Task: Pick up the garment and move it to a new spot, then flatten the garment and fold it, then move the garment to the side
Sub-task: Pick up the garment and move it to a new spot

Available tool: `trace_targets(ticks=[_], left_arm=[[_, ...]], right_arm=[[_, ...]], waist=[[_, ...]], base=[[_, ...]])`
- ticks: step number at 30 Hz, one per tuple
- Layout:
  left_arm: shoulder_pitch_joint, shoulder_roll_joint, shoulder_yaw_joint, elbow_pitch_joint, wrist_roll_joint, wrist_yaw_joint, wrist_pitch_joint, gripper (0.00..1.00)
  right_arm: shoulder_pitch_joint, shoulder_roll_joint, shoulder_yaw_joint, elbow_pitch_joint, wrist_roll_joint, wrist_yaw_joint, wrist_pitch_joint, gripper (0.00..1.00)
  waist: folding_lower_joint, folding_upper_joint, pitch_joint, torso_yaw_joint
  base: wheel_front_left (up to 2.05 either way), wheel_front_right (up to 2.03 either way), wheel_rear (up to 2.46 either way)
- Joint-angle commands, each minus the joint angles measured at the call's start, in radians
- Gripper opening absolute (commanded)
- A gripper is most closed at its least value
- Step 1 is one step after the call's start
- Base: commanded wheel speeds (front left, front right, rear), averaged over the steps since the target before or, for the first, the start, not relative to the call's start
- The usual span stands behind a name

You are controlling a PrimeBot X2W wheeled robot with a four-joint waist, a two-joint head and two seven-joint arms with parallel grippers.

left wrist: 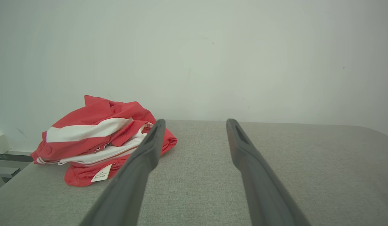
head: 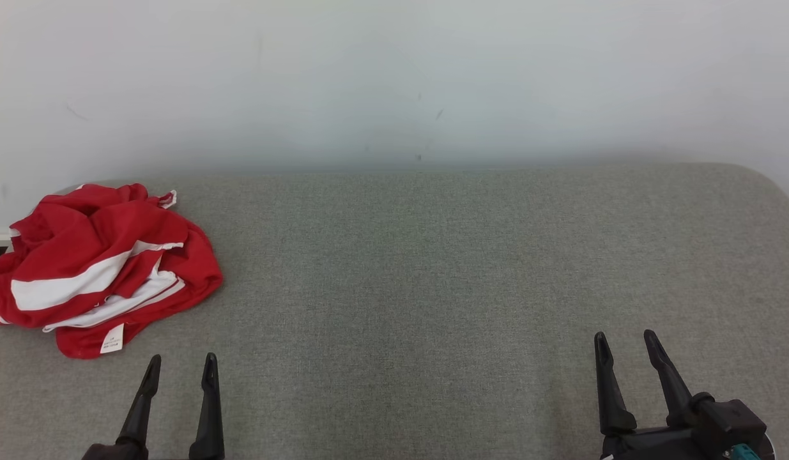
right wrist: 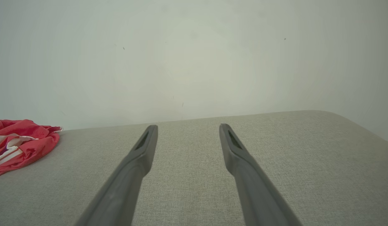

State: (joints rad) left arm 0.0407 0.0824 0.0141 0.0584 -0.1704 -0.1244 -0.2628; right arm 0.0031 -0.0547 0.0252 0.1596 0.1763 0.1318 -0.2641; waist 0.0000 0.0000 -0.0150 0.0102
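Garment (head: 103, 268), crumpled red and white, is lying at the left edge of the grey surface (head: 432, 268), just ahead and left of my left gripper (head: 182, 361), well apart from my right gripper (head: 625, 335); I am holding both spread wide, grasping nothing.

A table (head: 432, 287) covered with grey woven fabric has a rounded far right corner. Directly behind the table stands a plain pale wall (head: 394, 76), with a few small dark marks (head: 439, 114) above the table's middle. The light is soft and even
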Motion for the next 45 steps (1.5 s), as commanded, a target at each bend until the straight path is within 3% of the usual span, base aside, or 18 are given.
trace_targets(ticks=[1,11,19,45], left_arm=[[0.010,-0.001,0.002,0.003,-0.002,-0.005,-0.003,1.00],[0.009,-0.003,0.003,0.009,0.003,-0.006,-0.003,1.00],[-0.003,0.004,0.009,0.025,0.012,-0.004,-0.003,1.00],[0.005,0.025,0.053,0.058,0.034,0.019,-0.003,1.00]], right_arm=[[0.002,-0.006,0.001,0.003,0.009,-0.002,-0.001,1.00],[0.009,-0.007,0.000,0.006,0.014,-0.002,-0.001,1.00],[0.017,-0.005,0.005,0.010,0.023,-0.002,-0.001,1.00],[0.018,0.002,0.047,0.040,0.036,-0.002,-0.001,1.00]], waist=[[0.0000,0.0000,0.000,0.000],[0.0000,0.0000,0.000,0.009],[0.0000,0.0000,0.000,0.066],[0.0000,0.0000,-0.002,0.430]], base=[[0.00,0.00,0.00],[0.00,0.00,0.00],[0.00,0.00,0.00],[0.00,0.00,0.00]])
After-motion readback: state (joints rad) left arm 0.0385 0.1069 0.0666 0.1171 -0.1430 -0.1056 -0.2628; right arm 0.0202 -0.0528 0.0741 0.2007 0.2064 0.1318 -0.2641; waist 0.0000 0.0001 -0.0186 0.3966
